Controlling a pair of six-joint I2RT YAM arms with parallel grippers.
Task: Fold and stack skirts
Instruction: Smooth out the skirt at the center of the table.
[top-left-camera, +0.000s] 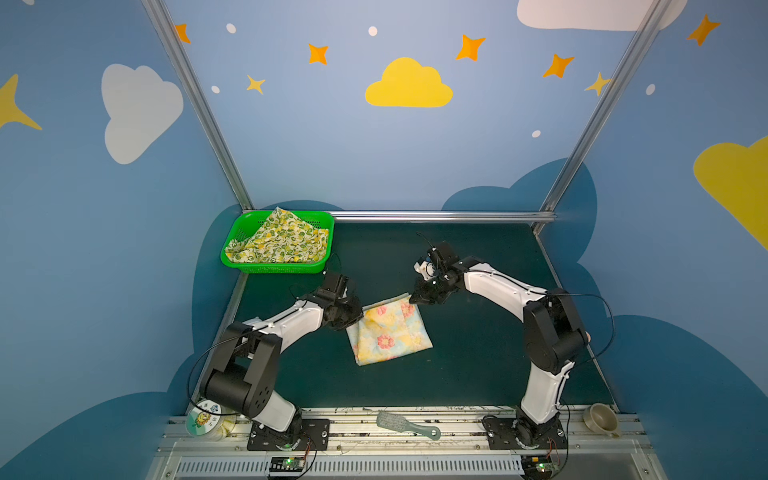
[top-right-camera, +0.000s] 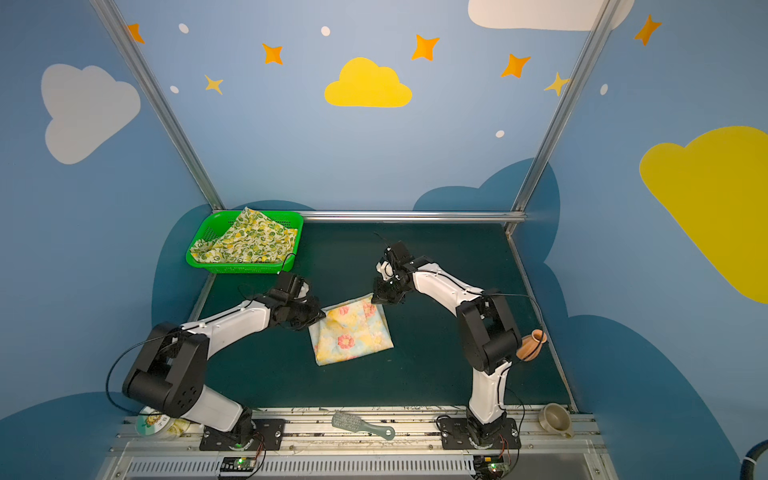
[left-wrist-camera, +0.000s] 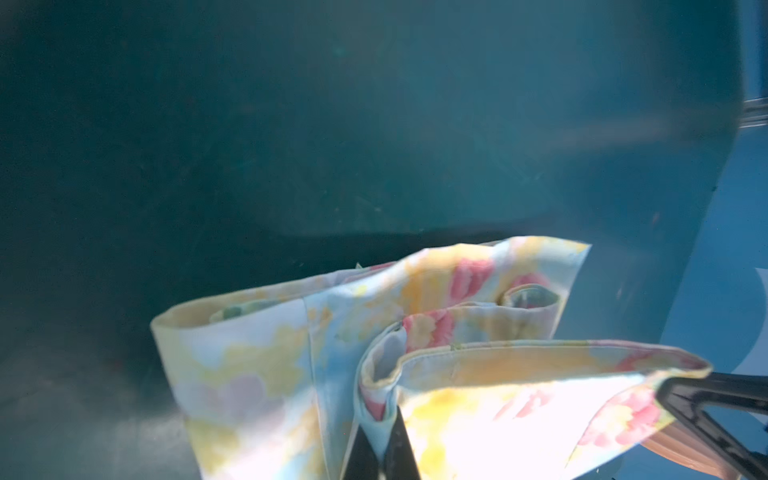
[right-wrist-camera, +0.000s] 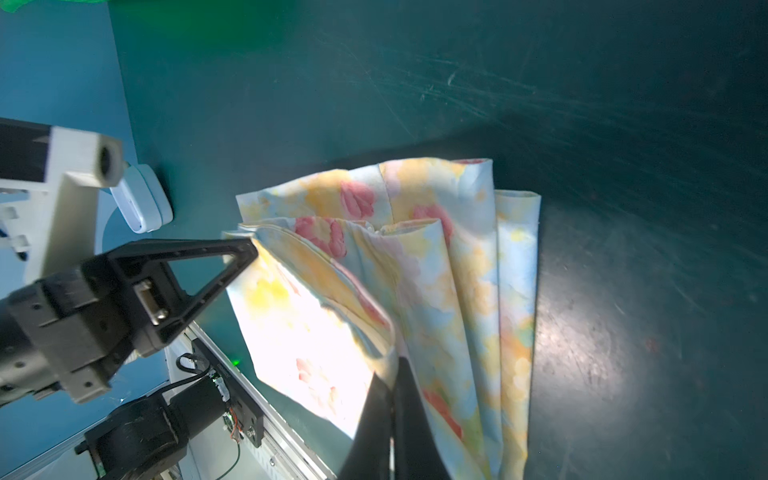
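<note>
- Blue walls painted with clouds and stars close in the table on three sides; its surface is a dark green mat.
- Floral skirt: lies mid-table between the two arms, in both top views a compact, roughly square bundle of several layers.
- Left end effector: clenched on the far left corner of the floral skirt. The left wrist view shows its fingertips pinching a hemmed edge.
- Right end effector: clenched on the far right corner of the same edge, confirmed in the right wrist view.
- The pinched edge runs taut between the two end effectors. Both wrist views show the held layer raised off the layers beneath, which fan apart.
- Lemon skirt: sits in the green basket at the far left corner of the table, draped loosely with one corner over the back rim.
- Progress, as judged: the floral skirt is mostly folded, with one fold in hand. The lemon skirt appears unfolded and not yet taken out. No stack exists.
- Work left: lay down the held edge, fetch and fold the lemon skirt, stack the two.
- Open room: bare mat lies beyond the floral skirt, to its right, and between it and the front rail.
- Constraints: the basket stands near the left arm. The front rail carries a brush and a cup, both well apart from the skirt.
</note>
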